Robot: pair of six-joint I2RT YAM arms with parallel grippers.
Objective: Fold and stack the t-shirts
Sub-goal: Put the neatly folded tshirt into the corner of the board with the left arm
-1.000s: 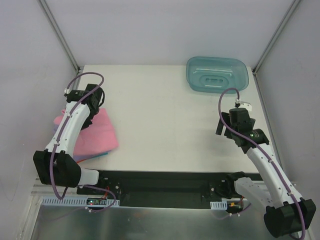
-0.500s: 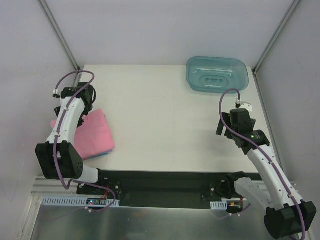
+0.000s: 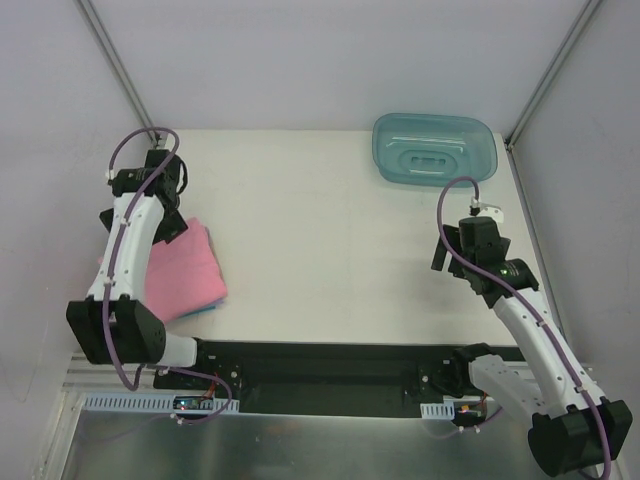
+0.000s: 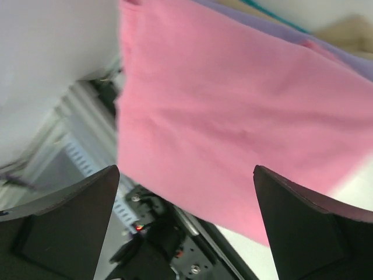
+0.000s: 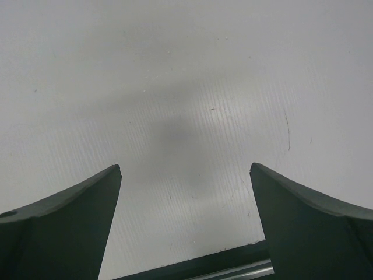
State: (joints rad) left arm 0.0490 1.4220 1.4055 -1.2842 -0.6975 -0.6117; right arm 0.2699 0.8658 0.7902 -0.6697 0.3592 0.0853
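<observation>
The folded pink t-shirt lies at the table's left edge, on top of a stack. In the left wrist view the pink t-shirt fills most of the frame, and the lavender t-shirt shows as a strip beneath it. My left gripper hangs just over the shirt's far end; in the wrist view the left gripper is open with nothing between its fingers. My right gripper hovers over bare table on the right, and the wrist view shows the right gripper open and empty.
A translucent teal tub stands at the back right corner. A thin teal edge peeks out under the stack. The black rail runs along the table's near edge. White walls close in on both sides.
My left gripper has opened and let go of the pink t-shirt, then drawn back toward the far left. The stack has shifted left. The right arm has not moved.
</observation>
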